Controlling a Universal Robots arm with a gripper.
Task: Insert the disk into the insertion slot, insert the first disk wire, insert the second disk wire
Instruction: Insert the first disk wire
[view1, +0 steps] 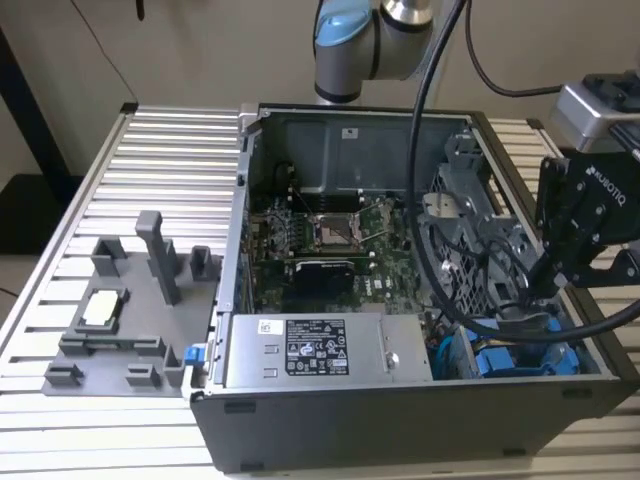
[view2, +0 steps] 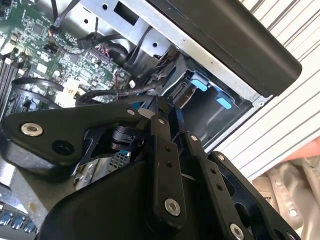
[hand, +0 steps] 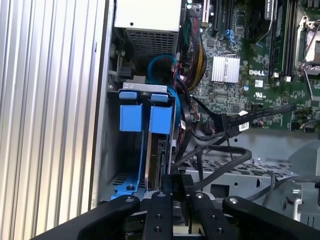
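Blue-framed disk (hand: 160, 150) sits seated in the insertion slot (hand: 142, 87); step one appears done. Gripper (hand: 177, 194) at the slot mouth, jaws seemingly closed on a black plug (hand: 181, 182); wires judged outstanding

"What's next to the black computer case (view1: 400, 425)?"

"On the exterior view's left of the case, a grey fixture plate (view1: 125, 325) with upright posts lies on the ribbed tabletop (view1: 160, 170)."

"And inside the case?"

"A green motherboard (view1: 330, 240) lies on its floor. A silver power supply (view1: 320, 350) sits against the wall nearest the exterior camera, and a perforated grey cage (view1: 470, 215) is at the exterior view's right."
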